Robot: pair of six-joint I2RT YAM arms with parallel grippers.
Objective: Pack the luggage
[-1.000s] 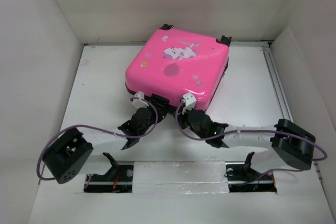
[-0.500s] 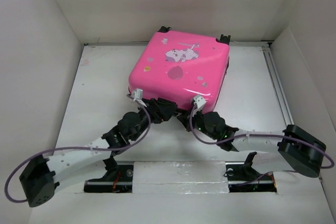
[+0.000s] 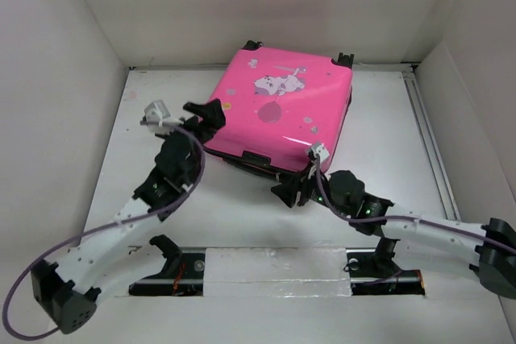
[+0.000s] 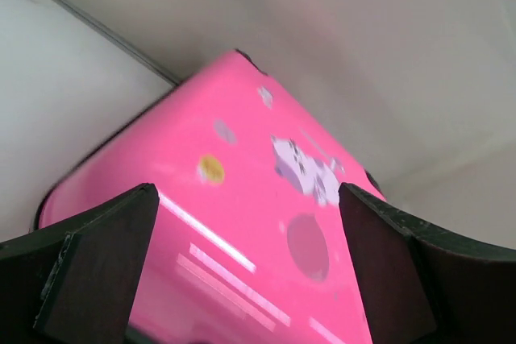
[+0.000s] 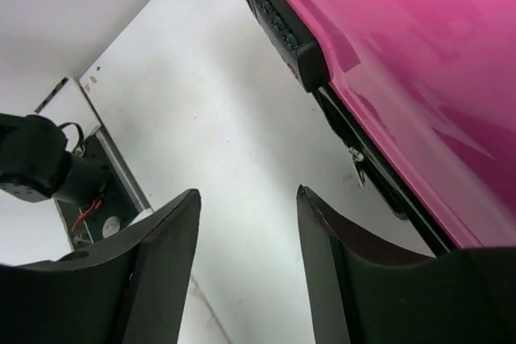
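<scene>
The luggage (image 3: 278,102), a bright-pink hard-shell case with a cartoon print, lies flat and closed at the back middle of the table. My left gripper (image 3: 205,112) is open at its near left corner. In the left wrist view the pink shell (image 4: 250,199) fills the gap between the spread fingers (image 4: 97,271), with nothing gripped. My right gripper (image 3: 292,191) hangs open just in front of the case's near edge. In the right wrist view its jaws (image 5: 248,192) frame bare table, with the luggage (image 5: 419,62), its black handle (image 5: 286,30) and a zipper pull (image 5: 357,168) to the right.
White walls (image 3: 72,78) enclose the table on three sides. A metal rail (image 3: 423,126) runs along the right side. The arms' mounting bar (image 3: 274,267) lies along the near edge, and a black mount with wires (image 5: 48,171) shows in the right wrist view.
Both grippers have opened. The left arm swung from the case's near edge out to its near left corner. The right gripper drew back slightly to the right.
</scene>
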